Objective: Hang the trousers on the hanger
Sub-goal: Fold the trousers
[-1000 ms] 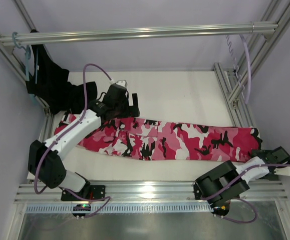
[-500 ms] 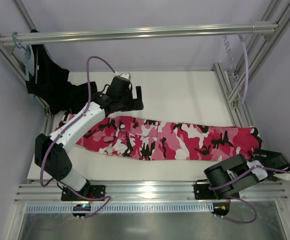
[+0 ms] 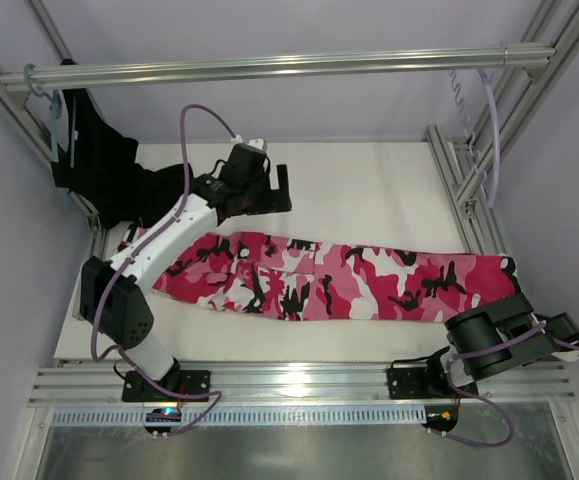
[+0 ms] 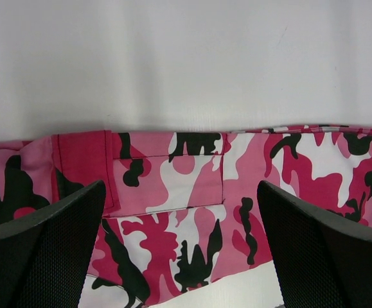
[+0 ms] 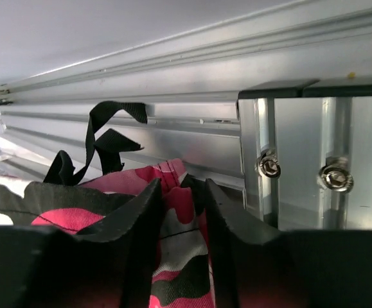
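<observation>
Now the trousers (image 3: 349,285) lie flat across the table (image 3: 369,190).

The trousers (image 3: 349,280) are showing a camouflage print of pink, crimson, white and black (their strap (image 5: 108,138) is showing plain black). The table (image 3: 369,195) is looking white, the hanging garment (image 3: 99,160) is showing solid black, and the cables (image 3: 184,150) are showing purple.

Fixed overhead view downward; right wrist view close on one end of the trousers (image 3: 349,280), left wrist view over their middle.
</observation>
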You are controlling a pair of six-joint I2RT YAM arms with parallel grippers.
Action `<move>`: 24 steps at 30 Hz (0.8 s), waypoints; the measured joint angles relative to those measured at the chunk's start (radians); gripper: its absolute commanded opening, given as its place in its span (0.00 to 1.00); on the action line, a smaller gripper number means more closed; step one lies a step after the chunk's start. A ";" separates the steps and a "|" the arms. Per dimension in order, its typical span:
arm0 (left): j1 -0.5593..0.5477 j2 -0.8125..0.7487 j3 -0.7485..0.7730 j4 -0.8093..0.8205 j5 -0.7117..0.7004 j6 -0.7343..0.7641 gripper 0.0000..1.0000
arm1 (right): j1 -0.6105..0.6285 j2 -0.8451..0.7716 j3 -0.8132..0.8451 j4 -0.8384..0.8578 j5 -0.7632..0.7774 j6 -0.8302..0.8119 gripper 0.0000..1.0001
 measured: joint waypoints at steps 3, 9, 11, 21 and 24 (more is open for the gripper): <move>0.000 0.006 0.000 -0.004 0.000 0.000 0.99 | 0.000 0.029 -0.009 0.032 -0.047 0.012 0.22; 0.000 0.006 0.000 -0.006 0.000 0.000 0.99 | -0.006 0.030 -0.019 0.069 -0.105 0.031 0.04; 0.000 0.005 -0.001 -0.006 0.000 0.000 0.99 | -0.007 -0.007 -0.019 0.038 -0.109 0.029 0.04; 0.000 -0.026 -0.021 -0.006 -0.007 0.000 0.99 | -0.005 -0.298 0.172 -0.323 -0.064 -0.052 0.04; 0.000 -0.038 -0.028 -0.005 -0.016 0.000 0.99 | 0.034 -0.339 0.234 -0.414 -0.021 -0.091 0.04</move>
